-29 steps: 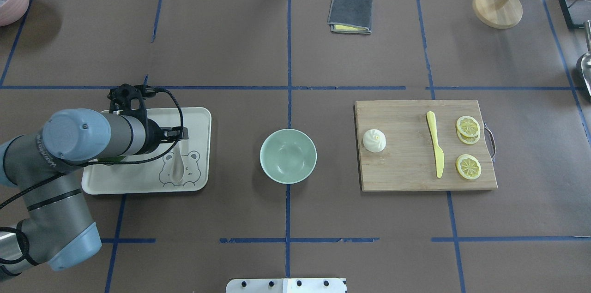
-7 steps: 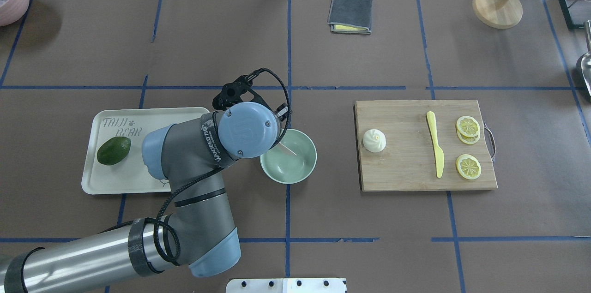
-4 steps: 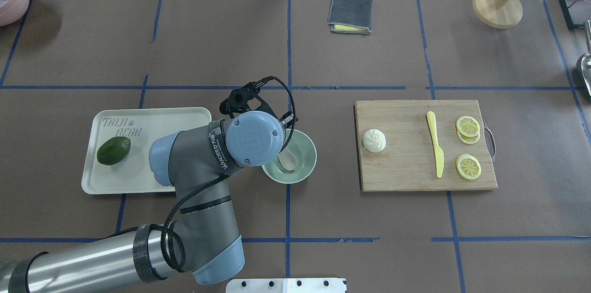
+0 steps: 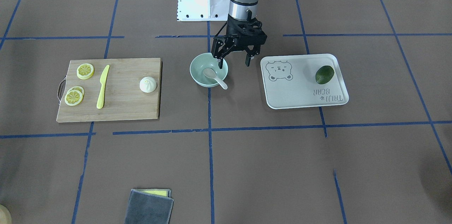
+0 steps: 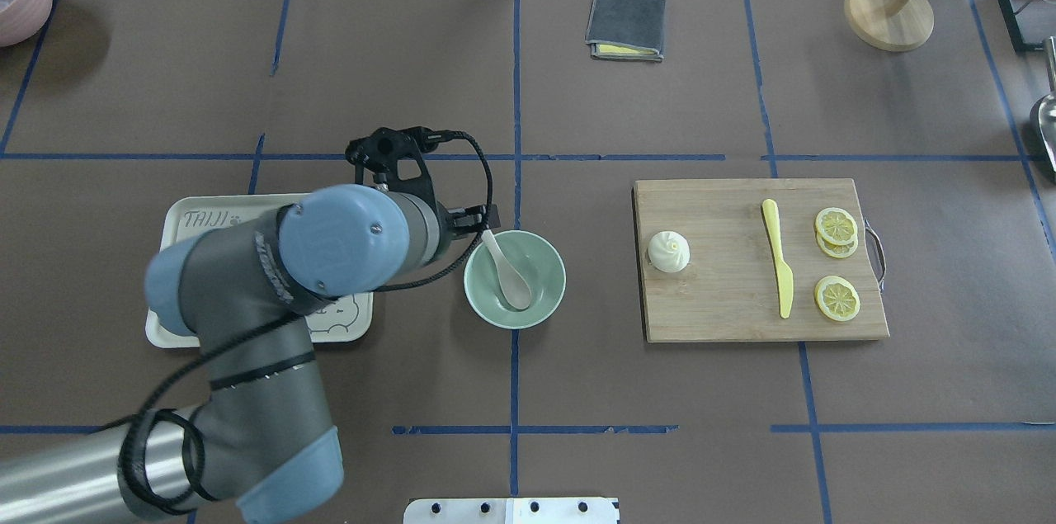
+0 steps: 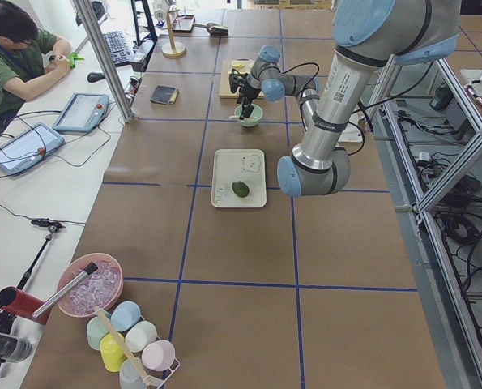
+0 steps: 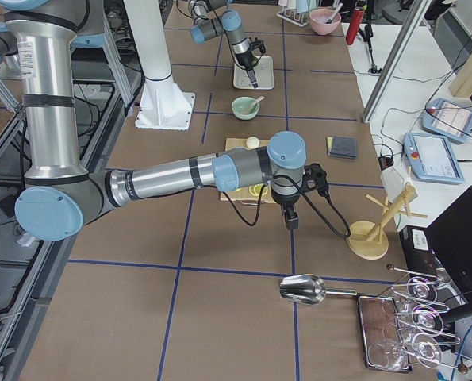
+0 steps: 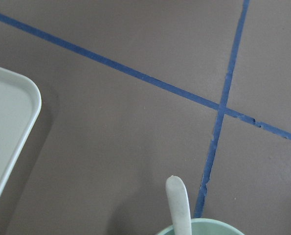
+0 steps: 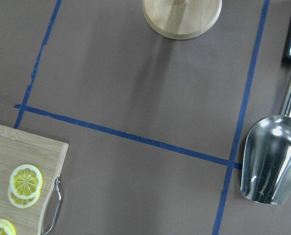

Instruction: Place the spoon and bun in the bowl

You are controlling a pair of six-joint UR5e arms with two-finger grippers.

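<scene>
The off-white spoon (image 5: pixel 507 272) lies in the mint-green bowl (image 5: pixel 554 293), its handle over the rim toward the tray; it also shows in the front view (image 4: pixel 214 77) and the left wrist view (image 8: pixel 178 205). My left gripper (image 4: pixel 233 62) is open and empty, hanging just above the gap between the bowl (image 4: pixel 197 72) and the tray. The white pleated bun (image 5: pixel 668 251) sits on the left end of the wooden board (image 5: pixel 726 309). My right gripper (image 7: pixel 291 221) hovers past the board's far end, near the metal scoop; it is open.
A yellow knife (image 5: pixel 777 256) and lemon slices (image 5: pixel 836 224) share the board. A cream tray (image 4: pixel 300 93) with an avocado (image 4: pixel 324 74) lies beside the bowl. A grey cloth (image 5: pixel 626 25), a wooden stand (image 5: pixel 888 12) and a metal scoop (image 9: pixel 270 159) lie farther off.
My left gripper carried the spoon from the tray to the bowl, let it go there, and has pulled back toward the tray. The bun has not moved.
</scene>
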